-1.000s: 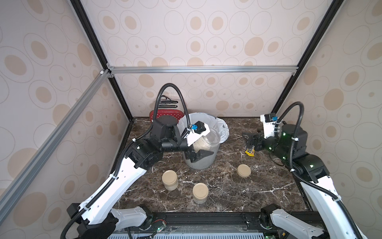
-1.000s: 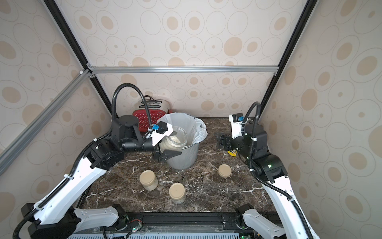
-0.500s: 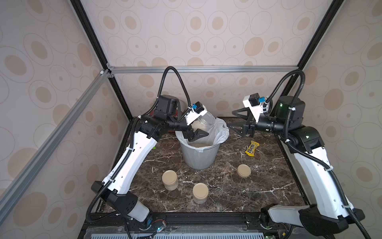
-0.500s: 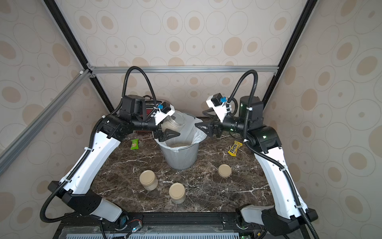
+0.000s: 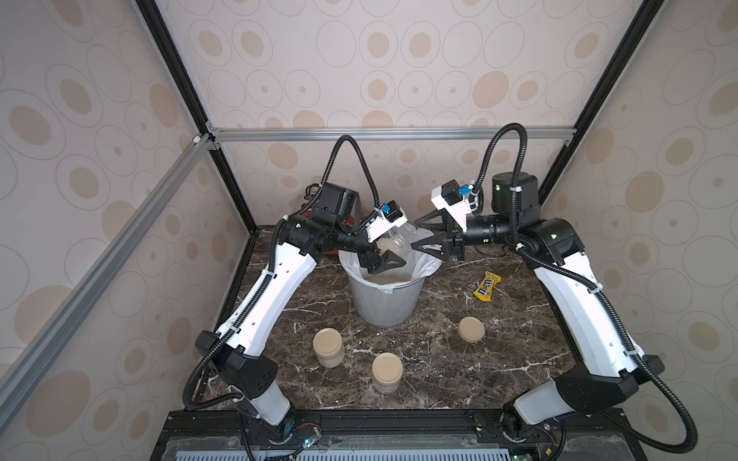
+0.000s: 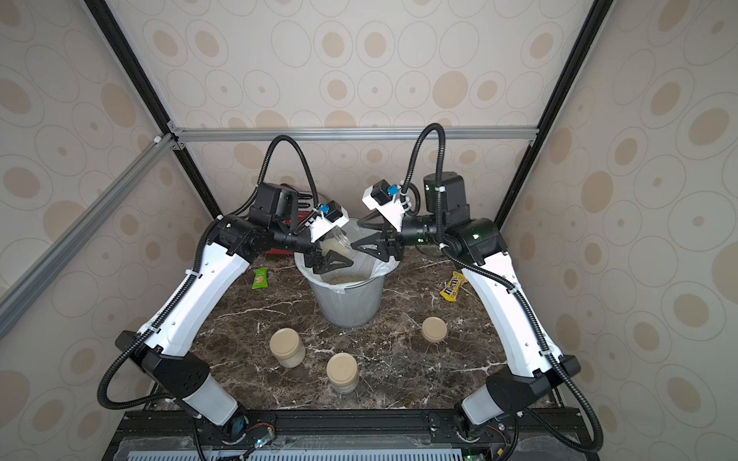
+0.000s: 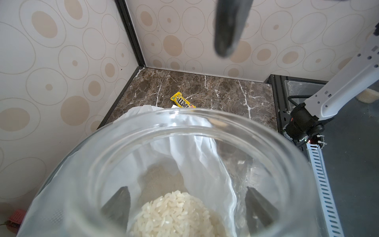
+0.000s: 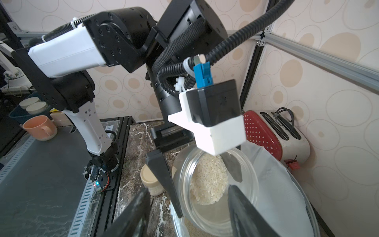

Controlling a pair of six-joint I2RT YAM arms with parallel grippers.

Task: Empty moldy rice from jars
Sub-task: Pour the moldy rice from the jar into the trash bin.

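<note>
The open jar [image 5: 400,236], clear glass and lidless, is clamped in the left gripper [image 6: 347,246]. It is tipped onto its side, its mouth toward the right gripper [image 5: 415,234], whose spread fingers flank that end. A white rice clump [image 8: 207,180] sits inside it. A pale rice layer [image 5: 385,279] lies straight below the left gripper. One lidded jar [image 5: 328,347] and a second lidded jar [image 5: 386,373], both upright and holding rice, stand well away from both grippers, toward the arm bases. A loose beige lid [image 5: 471,329] lies flat on the right gripper's side of them.
</note>
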